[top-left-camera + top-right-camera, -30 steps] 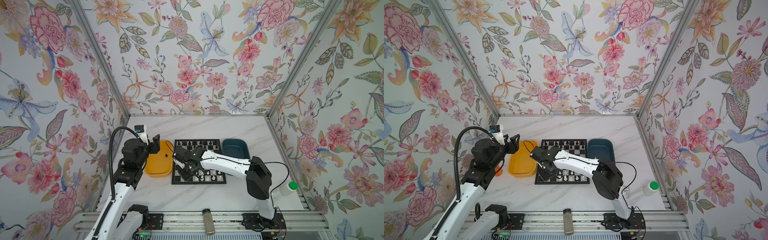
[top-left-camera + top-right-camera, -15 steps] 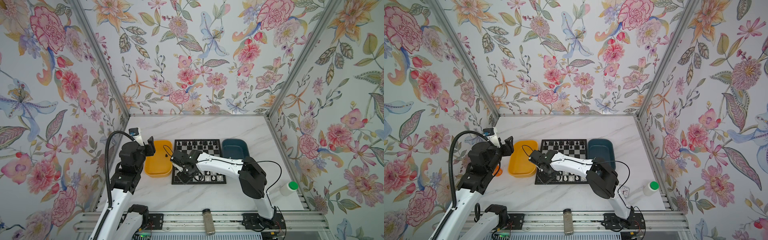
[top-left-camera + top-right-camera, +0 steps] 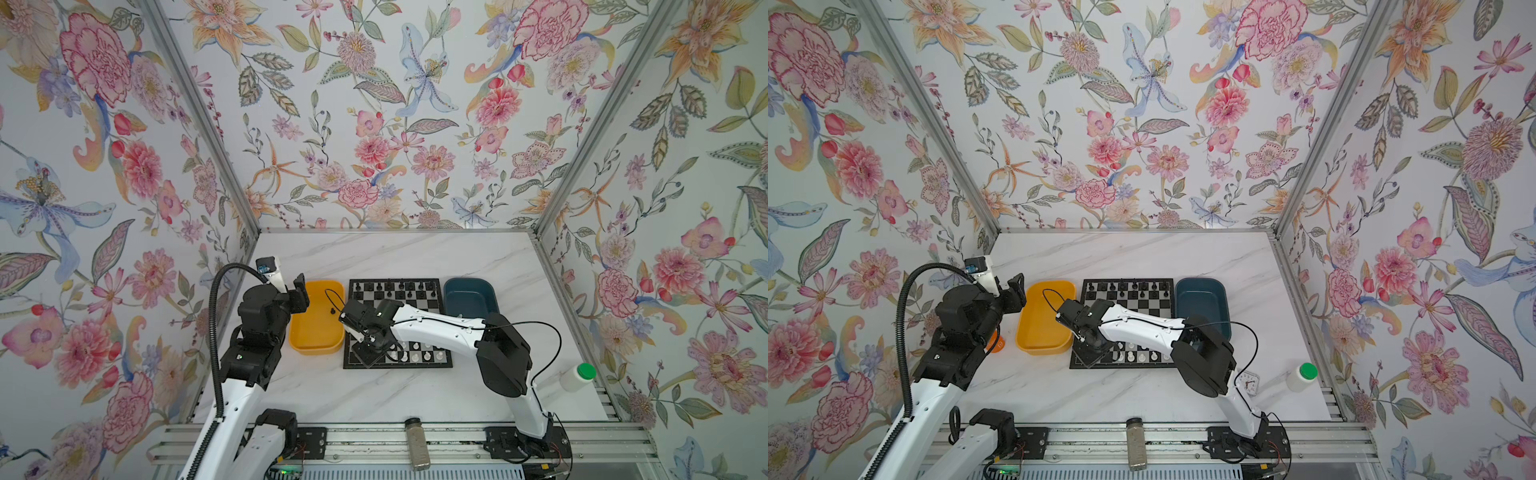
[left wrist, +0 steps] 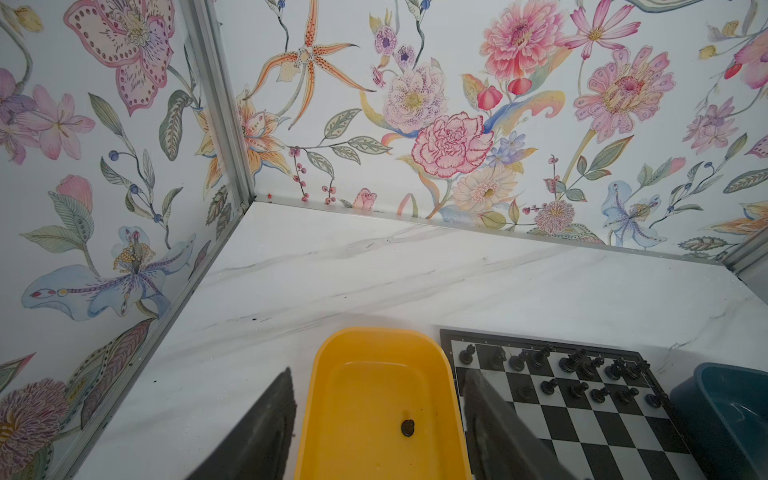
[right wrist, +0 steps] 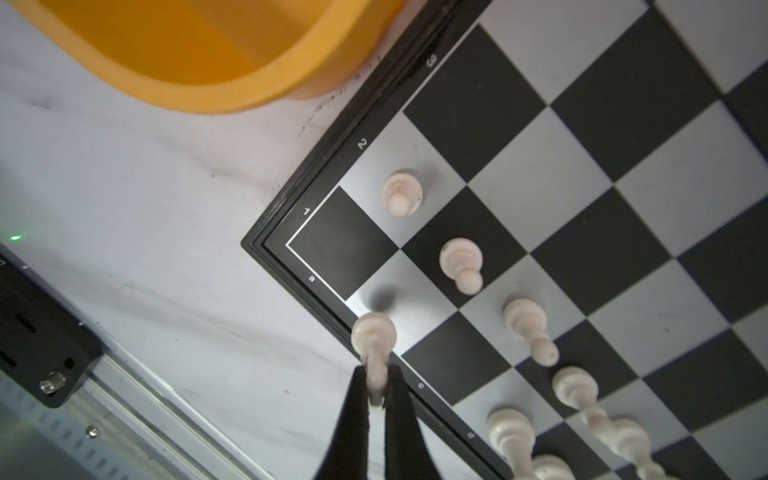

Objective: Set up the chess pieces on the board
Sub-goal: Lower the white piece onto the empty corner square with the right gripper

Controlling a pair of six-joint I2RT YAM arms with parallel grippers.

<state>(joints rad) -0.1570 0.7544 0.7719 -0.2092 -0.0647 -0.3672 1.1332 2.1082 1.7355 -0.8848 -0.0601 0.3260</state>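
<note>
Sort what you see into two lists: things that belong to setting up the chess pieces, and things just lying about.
Belongs: board; white piece in the right gripper; white pieces and black pieces on the board; black piece in the yellow tray.
Lying about: dark blue tray; green-capped bottle; jar on the front rail; small clock.

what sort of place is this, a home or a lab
Likely a robot test booth: two arms bolted to a metal rail, floral panels in aluminium framing around a marble-look table.

Lab robot cell: floral-papered walls (image 3: 374, 124), aluminium frame (image 3: 202, 120).
</note>
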